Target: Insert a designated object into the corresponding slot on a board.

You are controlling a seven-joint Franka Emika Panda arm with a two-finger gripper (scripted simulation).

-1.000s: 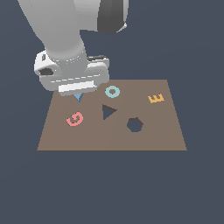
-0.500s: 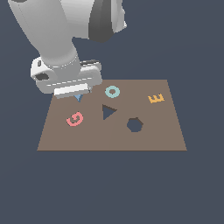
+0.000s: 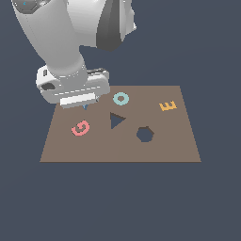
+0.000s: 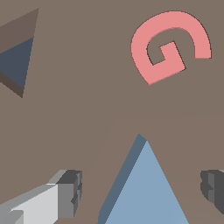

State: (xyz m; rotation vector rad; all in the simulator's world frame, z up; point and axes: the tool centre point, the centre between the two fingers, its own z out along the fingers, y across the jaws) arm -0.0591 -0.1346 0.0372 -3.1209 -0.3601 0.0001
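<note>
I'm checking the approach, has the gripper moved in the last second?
Yes. In the exterior view the gripper has dropped closer to the board and shifted slightly toward the view's left, away from the teal ring.

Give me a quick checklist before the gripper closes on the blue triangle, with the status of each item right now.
1. Gripper open: ok, the fingers stand apart in the wrist view.
2. Blue triangle between the fingers: ok, it sits in the gap, touching neither.
3. Triangle lying flat on the board: ok.
4. Pink G out of the fingers' path: ok, it lies apart from the triangle.
5. Triangular slot unobstructed: ok, it is empty in the exterior view, with the teal ring lying apart from it.
6. Fingers low enough to grip the thin piece: cannot tell; the hand hides it in the exterior view.
</note>
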